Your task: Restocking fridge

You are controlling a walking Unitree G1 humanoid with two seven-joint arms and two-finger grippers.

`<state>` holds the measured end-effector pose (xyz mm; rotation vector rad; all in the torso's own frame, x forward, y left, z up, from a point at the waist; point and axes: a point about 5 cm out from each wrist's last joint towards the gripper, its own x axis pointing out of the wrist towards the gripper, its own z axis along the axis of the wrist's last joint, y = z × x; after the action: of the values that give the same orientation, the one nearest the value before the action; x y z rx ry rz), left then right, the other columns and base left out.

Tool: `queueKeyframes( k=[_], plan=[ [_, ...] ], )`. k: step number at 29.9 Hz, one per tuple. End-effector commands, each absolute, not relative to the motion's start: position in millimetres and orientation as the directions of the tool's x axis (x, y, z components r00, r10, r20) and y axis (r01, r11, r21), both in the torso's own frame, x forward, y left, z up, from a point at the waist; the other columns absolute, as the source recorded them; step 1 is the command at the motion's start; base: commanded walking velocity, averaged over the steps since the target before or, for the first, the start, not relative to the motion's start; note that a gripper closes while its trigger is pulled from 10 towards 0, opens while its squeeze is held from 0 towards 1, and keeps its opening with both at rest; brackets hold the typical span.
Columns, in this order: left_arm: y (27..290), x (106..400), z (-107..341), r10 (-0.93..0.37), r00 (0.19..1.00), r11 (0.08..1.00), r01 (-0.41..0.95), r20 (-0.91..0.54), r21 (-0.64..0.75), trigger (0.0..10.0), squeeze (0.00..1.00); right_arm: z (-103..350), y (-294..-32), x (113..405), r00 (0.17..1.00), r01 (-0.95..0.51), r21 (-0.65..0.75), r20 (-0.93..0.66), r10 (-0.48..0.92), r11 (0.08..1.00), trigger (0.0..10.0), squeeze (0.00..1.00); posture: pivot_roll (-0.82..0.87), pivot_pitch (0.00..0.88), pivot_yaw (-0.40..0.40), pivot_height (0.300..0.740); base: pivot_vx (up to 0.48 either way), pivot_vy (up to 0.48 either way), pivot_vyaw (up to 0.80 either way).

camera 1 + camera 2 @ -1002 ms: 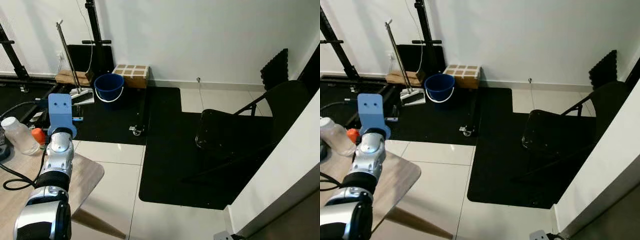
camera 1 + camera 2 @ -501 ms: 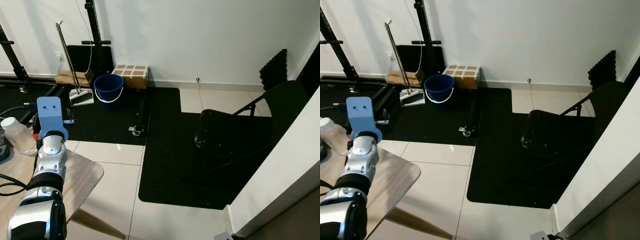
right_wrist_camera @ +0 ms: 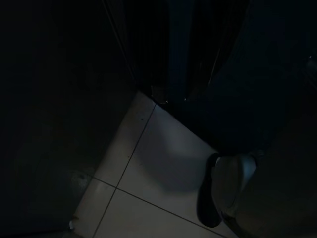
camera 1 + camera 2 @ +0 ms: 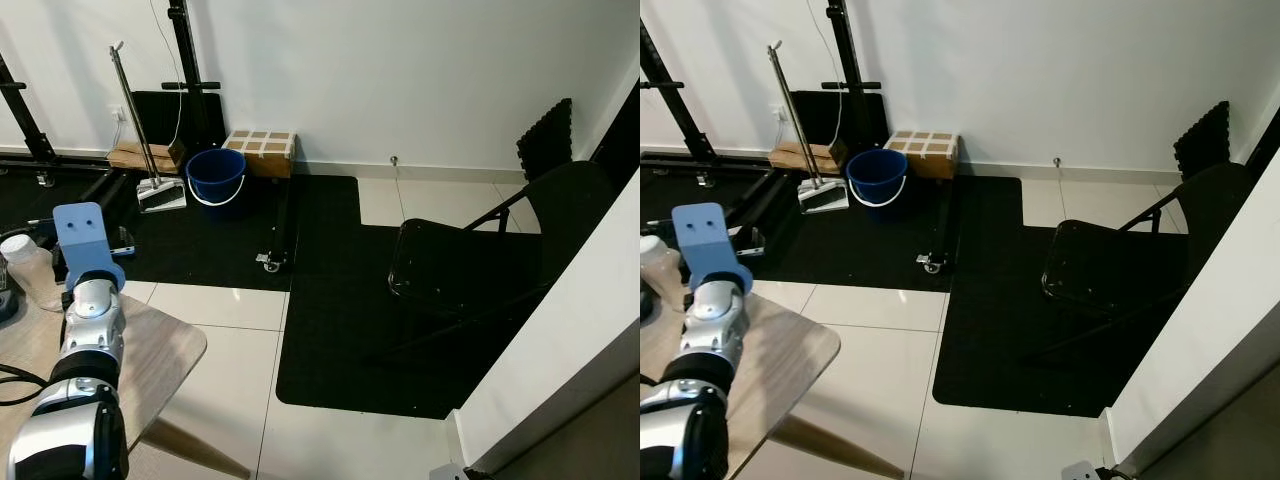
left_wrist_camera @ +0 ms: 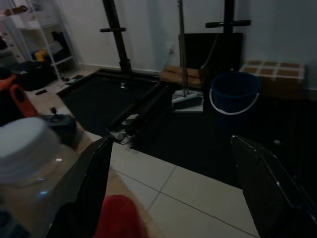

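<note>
From my station the landmark is the wooden table (image 4: pixel 165 345) at the robot's left. On its far left edge stands the clear bottle (image 4: pixel 27 270) with a white cap, the item I take to be for the fridge. The left arm (image 4: pixel 88 345) reaches over the table just right of the bottle and carries a blue bracket (image 4: pixel 82 240) at its wrist. From the head the left gripper is hidden behind that bracket. The left wrist view gives me what the eyes cannot: the left gripper (image 5: pixel 178 198) spread wide and holding nothing, its two black fingers (image 5: pixel 94 183) framing the floor beyond the table. The bottle's white cap sits close outside one finger, an orange object (image 5: pixel 17 94) lies behind it, and something red (image 5: pixel 119 218) lies low between the fingers. Beyond the table's far side, by the wall, are a dustpan (image 4: pixel 162 192), a blue bucket (image 4: pixel 217 172) and a cardboard box (image 4: pixel 262 150). To the right of the table, across a black mat (image 4: pixel 330 300), stands a black folding chair (image 4: pixel 470 265). The right wrist view is very dark, showing pale floor tiles (image 3: pixel 148 163). I cannot tell whether the right gripper is wide or narrow.
</note>
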<state>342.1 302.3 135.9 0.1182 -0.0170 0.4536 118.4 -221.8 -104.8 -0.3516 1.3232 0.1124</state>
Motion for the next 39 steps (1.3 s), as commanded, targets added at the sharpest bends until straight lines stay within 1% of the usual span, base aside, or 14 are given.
queueKeyframes(
  k=[1, 5, 10, 22, 39],
  plan=[
    [315.2, 334.3, 132.6, 0.467, 0.883, 0.874, -0.468, 0.035, 0.131, 10.0, 0.00, -103.7, -223.1, 121.1, 0.254, -0.282, -0.191, -0.960, -0.119, 0.940, 10.0, 0.00, 0.01, 0.000, -0.008, 0.740, 0.000, 0.000, 0.00],
    [320.5, 331.6, 132.5, 0.480, 0.877, 0.867, -0.480, 0.033, 0.135, 10.0, 0.00, -103.7, -222.9, 121.1, 0.254, -0.283, -0.191, -0.960, -0.119, 0.940, 10.0, 0.00, 0.01, 0.000, -0.008, 0.740, 0.000, 0.000, 0.00],
    [321.0, 330.0, 129.0, 0.481, 0.877, 0.867, -0.479, 0.020, 0.139, 10.0, 0.00, -103.6, -222.7, 121.6, 0.255, -0.286, -0.192, -0.960, -0.118, 0.939, 10.0, 0.00, 0.01, 0.000, -0.008, 0.740, 0.000, 0.000, 0.00],
    [315.1, 326.9, 113.9, 0.458, 0.888, 0.884, -0.451, -0.034, 0.124, 10.0, 0.00, -103.4, -223.2, 121.8, 0.255, -0.286, -0.192, -0.960, -0.118, 0.939, 10.0, 0.00, 0.01, 0.000, -0.009, 0.740, 0.000, 0.000, 0.00],
    [311.4, 325.1, 105.4, 0.444, 0.894, 0.892, -0.434, -0.064, 0.127, 10.0, 0.00, -103.5, -224.4, 120.7, 0.253, -0.285, -0.193, -0.960, -0.121, 0.939, 10.0, 0.00, 0.00, 0.000, -0.011, 0.740, 0.000, 0.000, 0.00]
  ],
)
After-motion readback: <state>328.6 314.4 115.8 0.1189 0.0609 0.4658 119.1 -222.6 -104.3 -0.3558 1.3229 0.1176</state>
